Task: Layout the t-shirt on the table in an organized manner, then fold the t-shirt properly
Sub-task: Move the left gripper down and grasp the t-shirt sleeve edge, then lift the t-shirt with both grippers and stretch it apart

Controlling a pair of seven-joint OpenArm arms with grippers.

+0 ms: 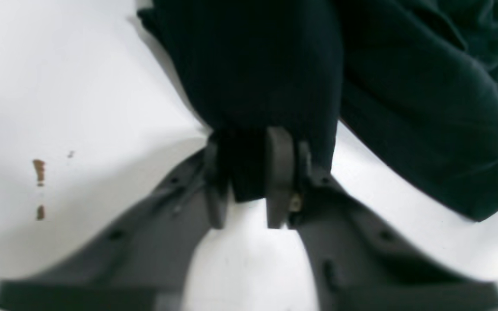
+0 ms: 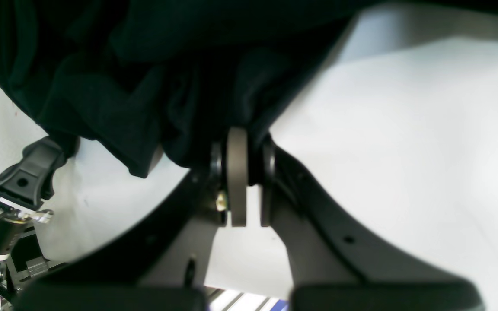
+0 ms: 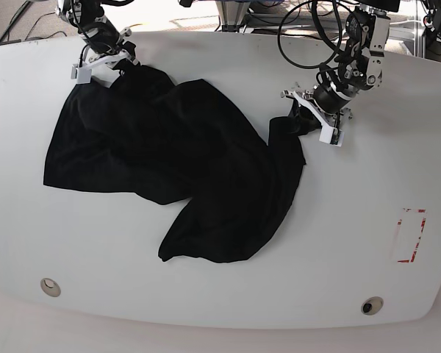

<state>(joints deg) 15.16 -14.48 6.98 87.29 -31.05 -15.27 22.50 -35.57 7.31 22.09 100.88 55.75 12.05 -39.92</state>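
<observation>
Black t-shirt (image 3: 184,162) lies crumpled on white table (image 3: 338,243).

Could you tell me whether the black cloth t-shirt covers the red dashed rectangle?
No, the black cloth t-shirt lies apart from the red dashed rectangle on the glossy white table.

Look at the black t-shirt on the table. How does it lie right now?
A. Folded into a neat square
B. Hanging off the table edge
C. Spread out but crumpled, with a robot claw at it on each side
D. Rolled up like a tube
C: the t-shirt lies rumpled across the table, with the left gripper closing on an edge of it and the right gripper pinching another.
</observation>
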